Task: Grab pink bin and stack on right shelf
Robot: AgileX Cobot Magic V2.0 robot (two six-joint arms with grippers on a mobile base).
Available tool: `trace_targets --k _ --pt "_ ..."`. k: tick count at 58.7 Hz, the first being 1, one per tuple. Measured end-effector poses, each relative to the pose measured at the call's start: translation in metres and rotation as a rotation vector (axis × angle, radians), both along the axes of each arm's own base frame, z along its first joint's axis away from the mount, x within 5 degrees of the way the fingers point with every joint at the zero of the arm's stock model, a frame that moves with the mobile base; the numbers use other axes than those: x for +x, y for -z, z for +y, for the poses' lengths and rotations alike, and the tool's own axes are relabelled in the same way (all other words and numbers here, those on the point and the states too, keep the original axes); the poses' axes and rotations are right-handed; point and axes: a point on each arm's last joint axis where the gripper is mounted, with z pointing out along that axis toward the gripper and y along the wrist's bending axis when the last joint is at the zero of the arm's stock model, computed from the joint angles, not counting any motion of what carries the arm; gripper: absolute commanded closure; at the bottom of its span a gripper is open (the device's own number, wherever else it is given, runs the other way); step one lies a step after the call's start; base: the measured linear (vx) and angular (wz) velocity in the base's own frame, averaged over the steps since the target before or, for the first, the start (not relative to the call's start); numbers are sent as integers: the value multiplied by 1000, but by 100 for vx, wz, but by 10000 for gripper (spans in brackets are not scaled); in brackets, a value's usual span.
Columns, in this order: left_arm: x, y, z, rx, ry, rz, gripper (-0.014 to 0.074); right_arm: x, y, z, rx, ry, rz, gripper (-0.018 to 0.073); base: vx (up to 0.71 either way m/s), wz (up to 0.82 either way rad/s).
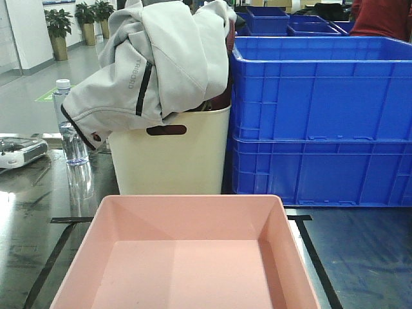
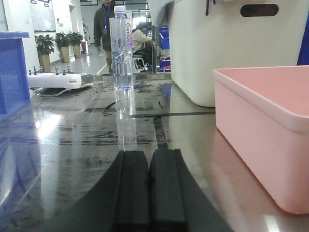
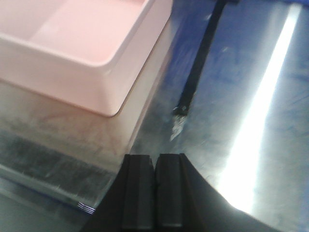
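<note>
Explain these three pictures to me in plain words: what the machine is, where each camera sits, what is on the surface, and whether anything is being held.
This is a two-armed robot on a mobile base. The front view looks forward over a dark glossy table marked with black tape. On it stand a pink bin, a cream bin with a grey jacket draped over it, stacked blue crates and a water bottle. The other two pictures come from cameras on the wrists. The left gripper sits low over the table, to the left of the pink bin; the right gripper is off the bin's corner. Both are shut and hold nothing.
</note>
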Motion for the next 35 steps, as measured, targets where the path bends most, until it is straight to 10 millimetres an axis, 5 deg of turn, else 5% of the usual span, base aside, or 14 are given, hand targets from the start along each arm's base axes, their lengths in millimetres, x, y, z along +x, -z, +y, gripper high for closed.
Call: trace_targets --k 12,35 --pt "0 0 0 0 0 0 602 -24 8 -13 -27 77 -291 568 0 0" --pt "0 0 0 0 0 0 602 -9 93 -19 50 237 -535 568 0 0"
